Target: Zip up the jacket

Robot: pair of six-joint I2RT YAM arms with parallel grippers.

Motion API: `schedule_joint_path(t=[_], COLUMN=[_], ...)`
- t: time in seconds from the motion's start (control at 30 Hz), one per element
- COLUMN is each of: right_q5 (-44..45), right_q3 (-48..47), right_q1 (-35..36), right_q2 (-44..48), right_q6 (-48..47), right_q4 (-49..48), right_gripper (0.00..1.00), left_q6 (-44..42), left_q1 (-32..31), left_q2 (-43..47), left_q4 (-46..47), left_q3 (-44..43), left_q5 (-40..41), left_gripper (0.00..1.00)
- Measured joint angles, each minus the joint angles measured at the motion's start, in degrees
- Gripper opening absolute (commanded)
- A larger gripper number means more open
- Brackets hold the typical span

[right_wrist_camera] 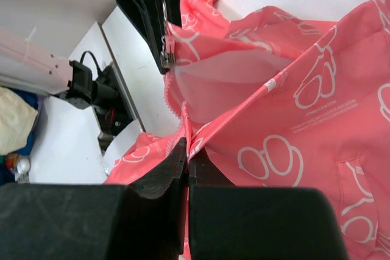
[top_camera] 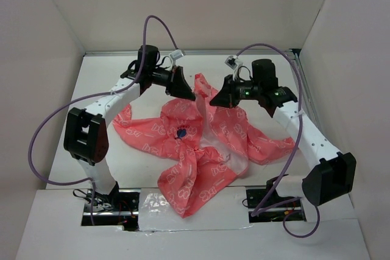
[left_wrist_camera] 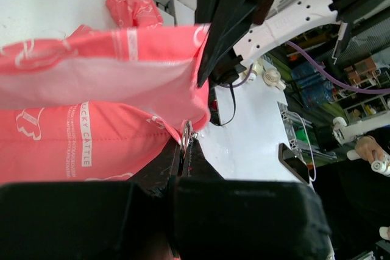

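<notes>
Coral-pink jacket (top_camera: 201, 150) lies spread mid-desk between the two arms. Its front is open, with the pale lining (top_camera: 234, 159) showing and the dark blue chest mark (top_camera: 181, 133) face up. The top end is lifted off the desk (top_camera: 140, 168) and hangs between the two sets of fingers. On the left arm, the left fingers (top_camera: 184, 89) are fully closed on the metal zipper pull (left_wrist_camera: 186, 133), and the left wrist view shows its ring pinched right at the tips. On the right arm, the right fingers (top_camera: 217, 97) are fully closed on the jacket's front edge, just beside the zipper teeth (right_wrist_camera: 173, 105), with fabric pinched between the tips. The two sets sit near each other without touching, and pink fabric spans the gap.
</notes>
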State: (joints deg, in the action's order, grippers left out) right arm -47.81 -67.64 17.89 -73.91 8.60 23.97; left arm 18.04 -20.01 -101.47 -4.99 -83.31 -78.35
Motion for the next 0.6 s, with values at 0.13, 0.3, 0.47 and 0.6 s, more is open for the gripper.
schedule_joint_path(t=[0.13,0.3,0.47,0.6], right_q5=[-1.0,-2.6,-3.7,-4.3], right_q3=[-0.5,-3.1,-3.8,-4.7], right_q1=[1.5,2.4,2.8,2.8], right_q2=[-1.4,-4.6,-4.9,-5.2], right_q6=[-2.5,-5.4,-6.6,-6.9], right_q4=[1.0,3.0,3.7,4.4], right_gripper=[0.00,0.00,0.00,0.00], left_q6=[-0.2,-2.0,-4.6,-6.3], left_q1=[0.2,0.1,-0.4,-0.9], left_q2=[0.0,-1.0,-1.5,-1.5], left_q4=[-1.1,-4.5,-8.4,-10.4], left_q3=[-1.8,-3.9,-4.0,-4.0], left_q5=[-1.5,-1.6,-1.5,-1.5], left_gripper=[0.00,0.00,0.00,0.00])
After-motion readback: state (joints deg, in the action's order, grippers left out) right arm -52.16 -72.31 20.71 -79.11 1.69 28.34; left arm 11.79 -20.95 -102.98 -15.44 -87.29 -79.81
